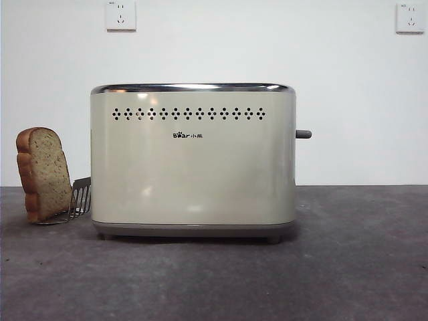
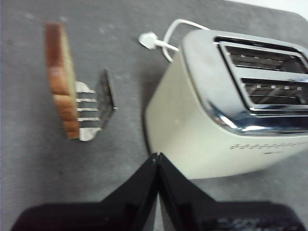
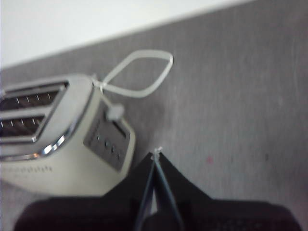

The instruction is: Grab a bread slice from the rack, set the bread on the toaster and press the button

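The cream toaster (image 1: 192,160) stands in the middle of the table, both top slots empty (image 2: 269,72). The slice of bread (image 1: 43,174) stands upright in the small silver rack (image 1: 79,199) just left of the toaster; it also shows in the left wrist view (image 2: 61,79) with the rack (image 2: 96,108). The grey button (image 1: 303,134) sticks out of the toaster's right end and shows in the right wrist view (image 3: 114,112). My left gripper (image 2: 158,156) is shut and empty, above the table near the rack and toaster. My right gripper (image 3: 156,155) is shut and empty, beside the toaster's button end.
The toaster's white cord and plug (image 2: 153,41) lie on the grey table behind it, and the cord loops out in the right wrist view (image 3: 144,72). Two white wall sockets (image 1: 120,15) sit high on the back wall. Neither arm shows in the front view.
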Controlling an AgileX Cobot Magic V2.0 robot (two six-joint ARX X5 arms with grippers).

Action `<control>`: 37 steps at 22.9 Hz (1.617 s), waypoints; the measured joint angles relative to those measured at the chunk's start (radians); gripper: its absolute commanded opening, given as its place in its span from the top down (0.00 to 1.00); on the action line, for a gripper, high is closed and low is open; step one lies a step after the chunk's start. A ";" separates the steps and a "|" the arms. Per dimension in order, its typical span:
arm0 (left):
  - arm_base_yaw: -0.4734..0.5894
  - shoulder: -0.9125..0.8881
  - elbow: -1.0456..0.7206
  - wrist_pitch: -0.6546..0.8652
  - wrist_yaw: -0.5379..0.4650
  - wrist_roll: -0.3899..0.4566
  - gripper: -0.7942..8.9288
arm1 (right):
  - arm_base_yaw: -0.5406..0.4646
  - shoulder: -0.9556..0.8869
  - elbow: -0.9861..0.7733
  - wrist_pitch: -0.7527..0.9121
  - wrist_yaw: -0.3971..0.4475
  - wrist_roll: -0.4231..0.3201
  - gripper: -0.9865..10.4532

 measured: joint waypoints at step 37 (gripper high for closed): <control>0.090 1.057 1.091 -0.603 -0.210 0.222 0.35 | 0.000 0.311 0.210 -0.084 -0.344 -0.209 0.92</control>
